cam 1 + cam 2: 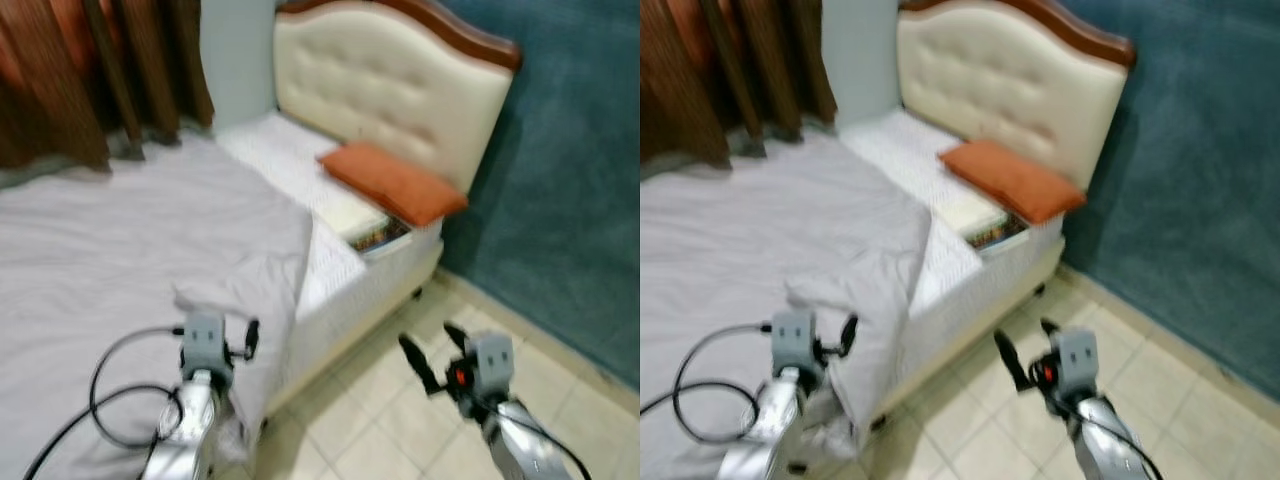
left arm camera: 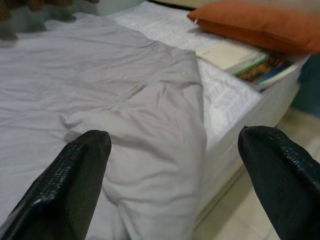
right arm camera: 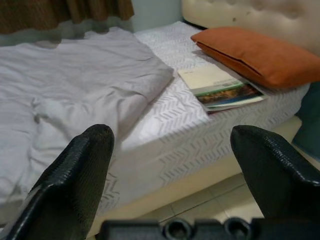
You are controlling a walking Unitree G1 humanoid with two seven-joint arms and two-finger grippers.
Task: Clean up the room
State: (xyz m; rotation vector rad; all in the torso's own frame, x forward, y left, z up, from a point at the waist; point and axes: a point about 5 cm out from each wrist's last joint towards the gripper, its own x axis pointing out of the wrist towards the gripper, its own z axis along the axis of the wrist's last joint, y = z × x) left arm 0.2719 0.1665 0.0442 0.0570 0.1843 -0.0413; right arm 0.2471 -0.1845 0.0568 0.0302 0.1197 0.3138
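1. Facing one bed [image 1: 330, 290], the robot's tidying looks barely begun: one grey blanket [image 1: 130, 250] lies rumpled.
2. One orange pillow [image 1: 395, 182] rests beside a small stack of books [image 3: 220, 87], count unclear.
3. Both left gripper [image 2: 175, 145] and right gripper [image 3: 172, 140] hover with fingers spread, empty.

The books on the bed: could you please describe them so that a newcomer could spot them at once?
Start at the cream tufted headboard and drop to the orange pillow before it. Beside the pillow, near the mattress edge, lies the stack of books: flat, pale cover on top, colourful ones beneath, unlike the plain grey blanket.
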